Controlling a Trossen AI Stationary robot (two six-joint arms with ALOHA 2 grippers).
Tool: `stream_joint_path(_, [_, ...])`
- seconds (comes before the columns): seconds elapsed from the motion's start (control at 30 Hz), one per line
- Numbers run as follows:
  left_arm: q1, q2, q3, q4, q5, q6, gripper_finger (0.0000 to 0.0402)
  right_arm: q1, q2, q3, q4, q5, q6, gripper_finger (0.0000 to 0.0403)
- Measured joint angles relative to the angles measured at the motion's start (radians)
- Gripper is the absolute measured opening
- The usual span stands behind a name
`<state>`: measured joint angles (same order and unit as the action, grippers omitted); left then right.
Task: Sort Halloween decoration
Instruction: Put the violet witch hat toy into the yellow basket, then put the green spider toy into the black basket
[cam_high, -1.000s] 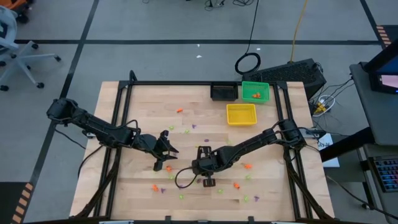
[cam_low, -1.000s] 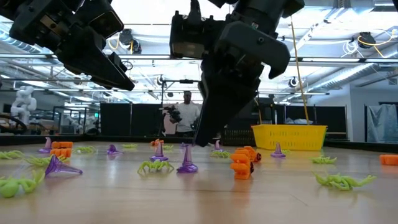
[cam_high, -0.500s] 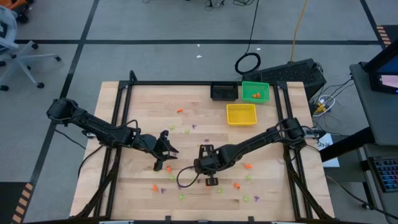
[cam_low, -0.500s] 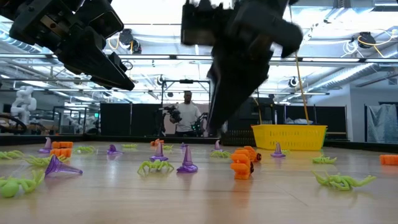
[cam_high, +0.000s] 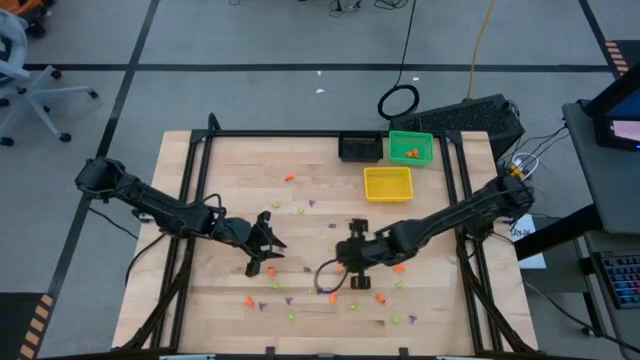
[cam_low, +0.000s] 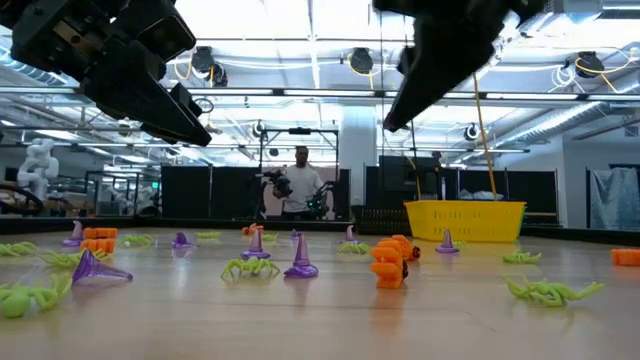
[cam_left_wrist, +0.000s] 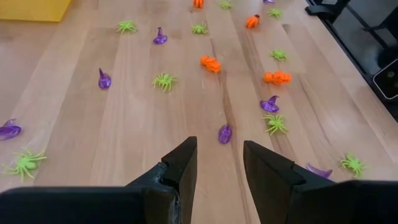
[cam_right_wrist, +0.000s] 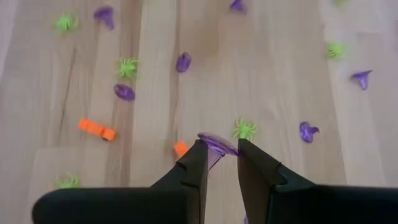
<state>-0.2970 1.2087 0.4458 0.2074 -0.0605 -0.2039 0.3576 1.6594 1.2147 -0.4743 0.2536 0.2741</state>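
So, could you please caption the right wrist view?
Right hand pinching a purple witch hat above the trinket-strewn table.

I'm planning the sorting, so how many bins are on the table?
3: a black bin at the table's far edge, a green bin right beside it, a yellow bin just in front of the green one.

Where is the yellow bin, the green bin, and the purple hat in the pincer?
yellow bin (cam_high: 388, 195), high view, front rim.
green bin (cam_high: 411, 136), high view, back rim.
purple hat (cam_right_wrist: 219, 145), right wrist view, brim between the fingertips.
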Motion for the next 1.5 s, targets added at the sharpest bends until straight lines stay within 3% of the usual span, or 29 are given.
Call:
stream_joint_path(0.27, [0.000,0.000,0.000,0.009,0.000,0.000,0.0134,0.007,-0.202,-0.493,0.699,0.096,-0.029,0.0050])
stream_joint_path(0.4, [0.000,0.000,0.000,0.035,0.000,0.001,0.0134,-0.014,-0.262,-0.598,0.830,0.235,-0.028,0.0050])
stream_joint_path(0.57, [0.000,0.000,0.000,0.070,0.000,0.001,0.0134,-0.076,-0.348,-0.605,0.776,0.380,-0.033,0.0050])
stream_joint_path(0.8, [0.000,0.000,0.000,0.077,-0.011,0.002,0.0134,-0.259,-0.489,-0.604,0.524,0.399,0.024,0.0050])
stream_joint_path(1.13, [0.000,0.000,0.000,0.083,-0.027,0.006,0.0134,-0.547,-0.499,-0.604,0.304,0.139,0.158,0.0049])
stream_joint_path(1.5, [0.000,0.000,0.000,0.108,-0.027,0.002,0.0134,-0.656,-0.490,-0.604,0.279,0.055,0.174,0.0049])
